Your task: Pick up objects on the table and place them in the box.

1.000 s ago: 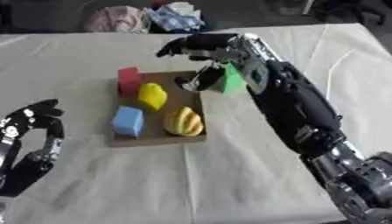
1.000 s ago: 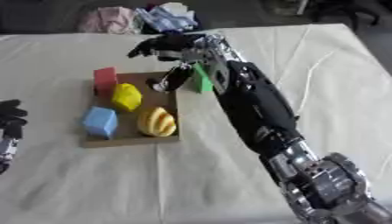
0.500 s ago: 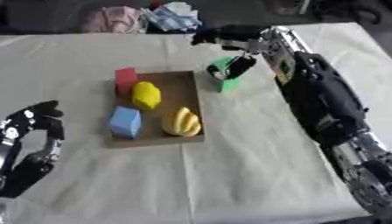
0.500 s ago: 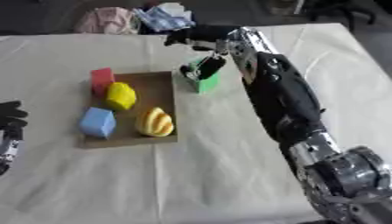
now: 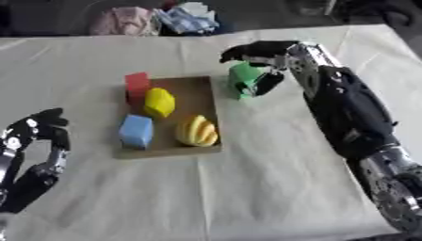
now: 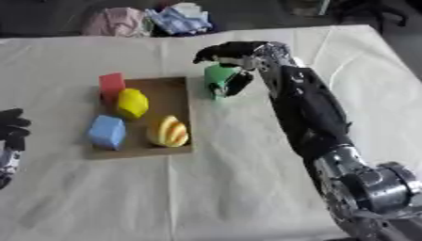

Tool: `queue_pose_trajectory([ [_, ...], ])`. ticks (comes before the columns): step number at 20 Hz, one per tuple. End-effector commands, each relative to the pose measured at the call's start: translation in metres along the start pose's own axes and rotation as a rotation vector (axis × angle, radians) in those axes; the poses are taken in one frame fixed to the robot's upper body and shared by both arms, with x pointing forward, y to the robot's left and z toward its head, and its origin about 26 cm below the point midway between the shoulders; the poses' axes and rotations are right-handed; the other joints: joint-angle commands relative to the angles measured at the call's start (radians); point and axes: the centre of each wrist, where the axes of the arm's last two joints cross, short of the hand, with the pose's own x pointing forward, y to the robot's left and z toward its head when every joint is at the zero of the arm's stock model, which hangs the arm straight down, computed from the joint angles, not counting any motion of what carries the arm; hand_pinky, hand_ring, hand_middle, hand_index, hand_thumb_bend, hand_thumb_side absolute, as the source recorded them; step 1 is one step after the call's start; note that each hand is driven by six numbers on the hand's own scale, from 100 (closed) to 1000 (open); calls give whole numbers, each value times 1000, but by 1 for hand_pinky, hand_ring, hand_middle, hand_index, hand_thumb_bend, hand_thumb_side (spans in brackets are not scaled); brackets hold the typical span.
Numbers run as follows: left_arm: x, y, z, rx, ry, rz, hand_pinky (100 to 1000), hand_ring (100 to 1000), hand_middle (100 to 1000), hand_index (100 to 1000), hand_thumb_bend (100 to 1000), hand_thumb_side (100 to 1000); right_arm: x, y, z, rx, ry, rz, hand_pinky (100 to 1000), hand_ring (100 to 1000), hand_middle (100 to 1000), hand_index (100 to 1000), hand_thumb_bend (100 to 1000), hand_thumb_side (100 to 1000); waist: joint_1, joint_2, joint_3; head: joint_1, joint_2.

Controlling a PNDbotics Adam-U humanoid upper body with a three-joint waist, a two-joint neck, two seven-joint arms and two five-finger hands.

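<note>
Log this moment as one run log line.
right hand: shut on green block, beside box | left hand: open, idle | box: four items inside

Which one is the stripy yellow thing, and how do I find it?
Look at the flat brown box on the white cloth. In its near right corner lies the yellow ridged thing, right of the blue block. It alone has stripes.

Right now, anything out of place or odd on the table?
One thing: the green block is outside the box, just past its right edge, with the right hand around it. The red block, yellow block, blue block and striped yellow piece are inside. Nothing spilled or damaged.
</note>
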Motion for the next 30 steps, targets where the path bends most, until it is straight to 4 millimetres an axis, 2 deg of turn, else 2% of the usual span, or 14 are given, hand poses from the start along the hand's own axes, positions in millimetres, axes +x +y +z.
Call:
queue_pose_trajectory([
  [1,4,5,-2,6,-20,-13,725,685,683,874,100,701,-3,-4,2,-31,14,17,951,984,995,1000,100,311,17,-17,4,-1,5],
  [7,5,4,-3,7,-22,-11,726,686,683,874,100,701,1,7,-4,-117,54,-39,944,968,966,1000,100,277,18,-15,9,-7,5],
  [9,5,4,-3,6,-22,-10,726,686,683,875,100,700,1,9,-4,-143,88,-58,942,964,955,1000,100,241,18,-14,10,-8,5],
  [16,5,4,-3,8,-22,-9,726,686,683,875,100,699,4,20,-8,-191,205,-124,936,952,932,1000,100,258,18,-13,12,-14,5],
  [25,5,4,-3,9,-22,-7,727,687,684,875,100,698,8,26,-11,-170,249,-127,927,944,926,1000,100,256,19,-11,11,-17,5],
  [30,5,4,-3,9,-21,-6,726,687,684,875,100,698,7,28,-10,-152,266,-117,877,903,887,982,100,254,19,-12,10,-18,5],
])
